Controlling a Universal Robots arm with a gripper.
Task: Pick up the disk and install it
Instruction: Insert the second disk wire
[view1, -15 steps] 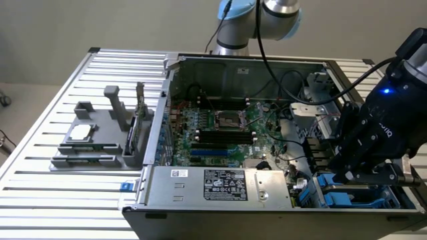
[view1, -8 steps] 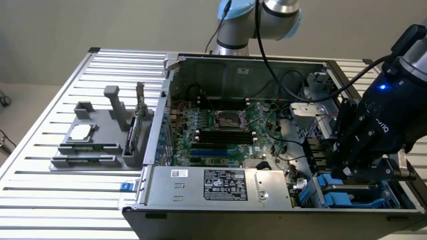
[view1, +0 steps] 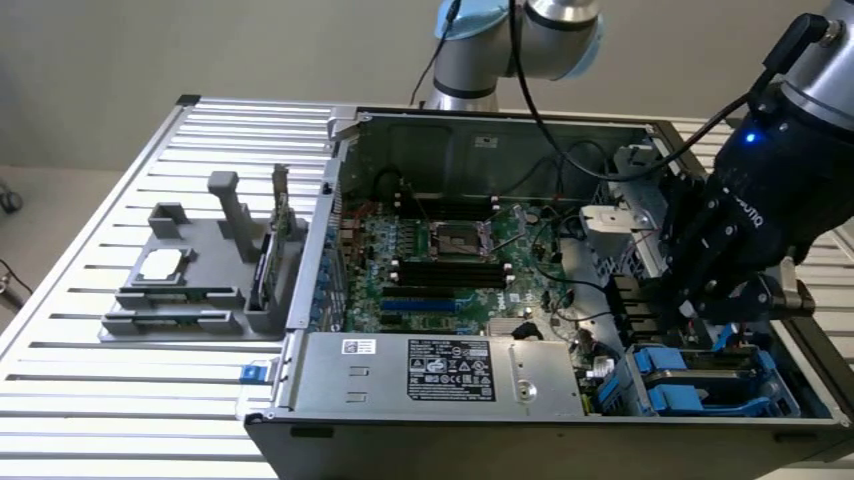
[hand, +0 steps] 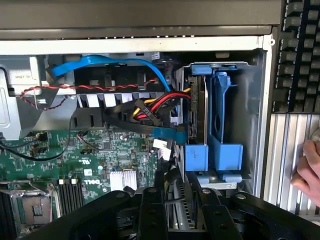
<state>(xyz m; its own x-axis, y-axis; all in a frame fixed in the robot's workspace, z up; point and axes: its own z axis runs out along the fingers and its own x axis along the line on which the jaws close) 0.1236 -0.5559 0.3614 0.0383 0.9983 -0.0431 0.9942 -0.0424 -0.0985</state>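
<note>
In the wrist view, my gripper (hand: 180, 202) has its two black fingers (hand: 152, 212) part open, with no disk between them. The disk in its blue bracket sits in the drive bay, beside a blue carrier (hand: 220, 125) standing in the bay. In the exterior view, the gripper (view1: 714, 325) hangs low over the drive bay (view1: 701, 385) at the open computer case's near corner on the exterior view's right. The disk's label is hidden.
Red, yellow and black cables (hand: 150, 107) bunch just beside the bay. The motherboard (view1: 441, 265) and the labelled silver power supply (view1: 441, 370) fill the case. A grey fixture (view1: 187, 285) sits on the slatted table. A person's hand (hand: 307, 170) rests near a keyboard (hand: 300, 50).
</note>
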